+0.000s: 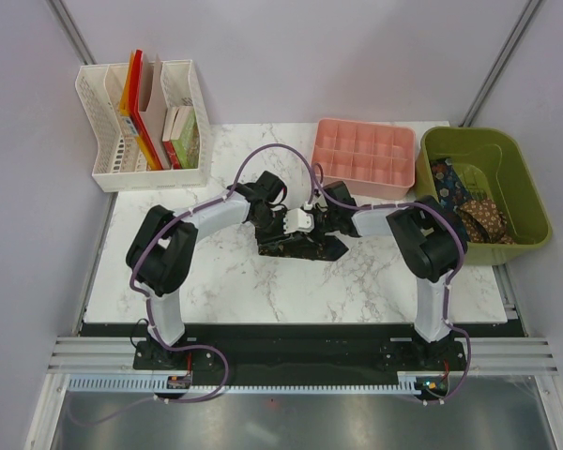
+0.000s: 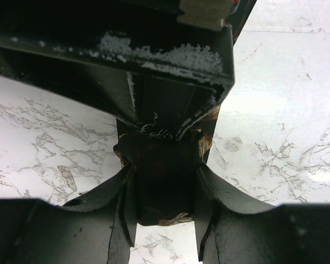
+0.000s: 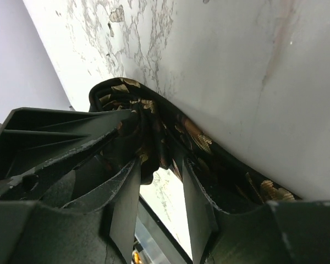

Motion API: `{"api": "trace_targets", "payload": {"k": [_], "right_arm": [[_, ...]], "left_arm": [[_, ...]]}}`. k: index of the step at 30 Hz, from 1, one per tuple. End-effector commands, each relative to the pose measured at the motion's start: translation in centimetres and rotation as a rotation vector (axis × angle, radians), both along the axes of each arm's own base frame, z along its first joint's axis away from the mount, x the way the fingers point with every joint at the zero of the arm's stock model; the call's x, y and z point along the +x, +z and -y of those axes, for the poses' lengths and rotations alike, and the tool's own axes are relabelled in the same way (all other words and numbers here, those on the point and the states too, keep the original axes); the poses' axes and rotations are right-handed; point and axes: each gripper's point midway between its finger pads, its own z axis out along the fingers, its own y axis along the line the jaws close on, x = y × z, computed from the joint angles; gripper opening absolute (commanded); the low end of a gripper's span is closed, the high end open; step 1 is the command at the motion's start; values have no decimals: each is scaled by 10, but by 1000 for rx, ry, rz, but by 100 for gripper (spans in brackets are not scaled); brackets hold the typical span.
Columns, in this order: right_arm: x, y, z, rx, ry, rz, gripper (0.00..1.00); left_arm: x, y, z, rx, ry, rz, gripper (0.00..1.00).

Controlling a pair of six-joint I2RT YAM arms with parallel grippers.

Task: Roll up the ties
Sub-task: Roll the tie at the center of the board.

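A white, grey-veined marble bench (image 1: 263, 300) is being framed by plain pale walls (image 1: 310, 56) on three sides. Near its middle, slightly toward the near edge, the rolled end of a dark tie (image 1: 296, 247) with gold-brown flowers is being clamped between the fingers of the left pincer (image 2: 164, 170), the roll filling the gap between them. The right pincer (image 3: 158, 157) is being held against the same tie from the opposite side with its fingers released, bright marble showing between them and only loose folds lying at the tips. The rest of the tie is being left flat on the marble just nearward of both pincers.

Outward, a pink compartment tray (image 1: 361, 190) is being kept at the far edge, right of centre. A green bin (image 1: 531, 187) holding more ties (image 1: 469, 202) is being kept at the far right corner. A white file rack (image 1: 192, 94) with books (image 1: 180, 131) is being kept at the far left corner. Print on the spines is too small to be read.

Bare marble is being shown along the near edge, between the two arms.
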Motion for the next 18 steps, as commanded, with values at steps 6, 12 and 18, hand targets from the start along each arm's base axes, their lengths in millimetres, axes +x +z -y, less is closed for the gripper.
{"api": "trace_targets", "payload": {"k": [6,12,18], "right_arm": [[0,57,-19,197,24,92,44],[4,64,-19,213,9,91,44],[6,72,-20,239,-1,97,44]], "left_arm": [[-29,-62,-32,174,1,-128,32],[-30,-63,-32,174,1,-132,32],[-30,-62,-33,171,3,-134,32]]}}
